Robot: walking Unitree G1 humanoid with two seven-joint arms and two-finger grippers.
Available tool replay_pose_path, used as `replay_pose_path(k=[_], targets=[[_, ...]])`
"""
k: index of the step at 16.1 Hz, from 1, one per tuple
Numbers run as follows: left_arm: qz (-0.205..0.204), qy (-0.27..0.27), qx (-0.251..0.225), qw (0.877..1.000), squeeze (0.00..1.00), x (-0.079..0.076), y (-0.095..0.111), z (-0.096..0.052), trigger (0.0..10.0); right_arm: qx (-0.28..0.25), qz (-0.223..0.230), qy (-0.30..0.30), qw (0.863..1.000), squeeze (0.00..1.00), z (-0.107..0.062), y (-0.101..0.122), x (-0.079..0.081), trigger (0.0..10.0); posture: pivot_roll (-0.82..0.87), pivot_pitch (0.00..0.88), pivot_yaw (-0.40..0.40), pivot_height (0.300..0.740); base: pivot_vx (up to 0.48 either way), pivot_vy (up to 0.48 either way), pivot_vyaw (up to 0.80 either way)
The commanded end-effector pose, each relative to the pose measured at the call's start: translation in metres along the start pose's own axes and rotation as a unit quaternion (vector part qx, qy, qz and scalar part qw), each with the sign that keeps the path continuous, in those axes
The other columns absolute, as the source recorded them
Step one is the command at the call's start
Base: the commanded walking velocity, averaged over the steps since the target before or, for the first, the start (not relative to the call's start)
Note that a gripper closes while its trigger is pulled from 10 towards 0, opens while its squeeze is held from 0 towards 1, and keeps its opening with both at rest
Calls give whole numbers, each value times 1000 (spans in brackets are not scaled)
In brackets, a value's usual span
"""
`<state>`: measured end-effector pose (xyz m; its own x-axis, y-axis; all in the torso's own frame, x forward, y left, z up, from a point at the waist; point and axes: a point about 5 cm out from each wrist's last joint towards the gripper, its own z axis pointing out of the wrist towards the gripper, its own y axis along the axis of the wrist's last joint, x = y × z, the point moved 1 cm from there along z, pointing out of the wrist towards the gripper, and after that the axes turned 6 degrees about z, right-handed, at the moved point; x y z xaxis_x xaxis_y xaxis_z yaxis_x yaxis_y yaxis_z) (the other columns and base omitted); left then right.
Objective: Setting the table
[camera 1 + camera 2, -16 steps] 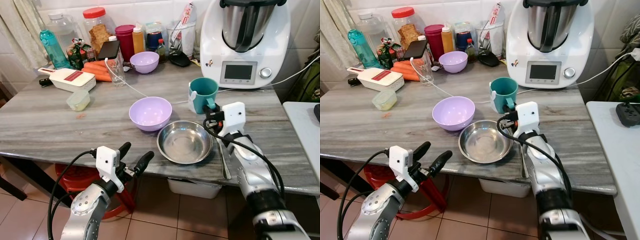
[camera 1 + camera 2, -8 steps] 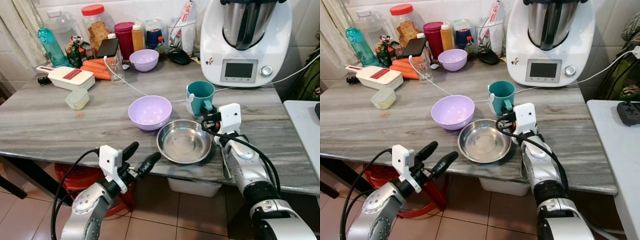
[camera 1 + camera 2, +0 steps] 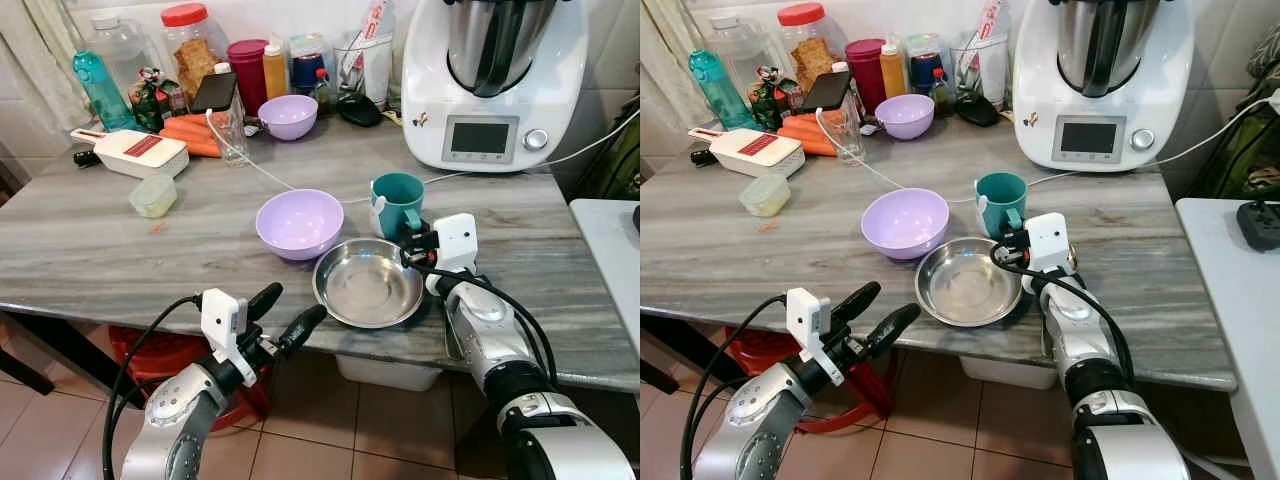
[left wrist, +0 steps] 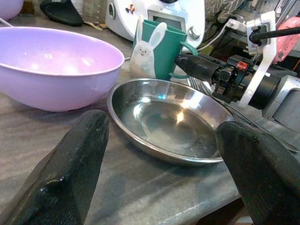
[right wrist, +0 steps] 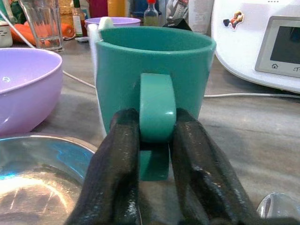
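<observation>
Looking down from the head, the right gripper [image 3: 412, 241] pinched the handle of the mug [image 3: 397, 203], which stood on the table [image 3: 120, 250] just beyond the steel plate [image 3: 368, 283]. The left gripper [image 3: 282, 313] hung off the near table edge with fingers spread, the plate ahead of its tips.

In the left wrist view, the plate [image 4: 168, 119] lay between the two parted fingers [image 4: 70, 173], the purple bowl [image 4: 54, 65] beyond one and the mug [image 4: 159, 49] past the plate.

In the right wrist view, both fingers [image 5: 117, 168] pressed the mug's handle [image 5: 157, 108] from either side, the mug's base on the table.

The step in hand seemed to be placing the mug; next would come releasing the handle and backing away without tipping it.
</observation>
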<state>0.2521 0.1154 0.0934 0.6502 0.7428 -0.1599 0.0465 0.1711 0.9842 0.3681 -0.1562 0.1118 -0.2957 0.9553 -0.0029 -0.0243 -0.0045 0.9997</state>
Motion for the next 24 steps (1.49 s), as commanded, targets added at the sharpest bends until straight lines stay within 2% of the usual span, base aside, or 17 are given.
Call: replay_pose_path(k=[1,7,15,20,22,24], targets=[[6,-7,2,1000,0,0,3,-1,10000,-18,0,10,1000,1000,6,9,5,10000,-63,40,113,740,0,0,0],[5,-14,5,1000,0,-1,3,3,10000,-42,4,-5,999,1000,4,14,-1,10000,-74,29,124,740,0,0,0],[7,-19,4,1000,0,0,2,8,10000,-96,8,-2,995,1000,-3,27,10,10000,-90,7,120,740,0,0,0],[8,-17,0,1000,0,1,1,11,10000,-140,-10,-23,990,1000,-26,38,14,10000,-107,0,122,740,0,0,0],[6,-16,-3,1000,0,2,1,11,10000,-155,-10,-55,986,1000,-50,41,23,10000,-120,0,126,740,0,0,0],[4,-17,-4,1000,0,2,0,12,10000,-150,-8,-74,986,1000,-64,37,27,10000,-131,0,130,740,0,0,0]])
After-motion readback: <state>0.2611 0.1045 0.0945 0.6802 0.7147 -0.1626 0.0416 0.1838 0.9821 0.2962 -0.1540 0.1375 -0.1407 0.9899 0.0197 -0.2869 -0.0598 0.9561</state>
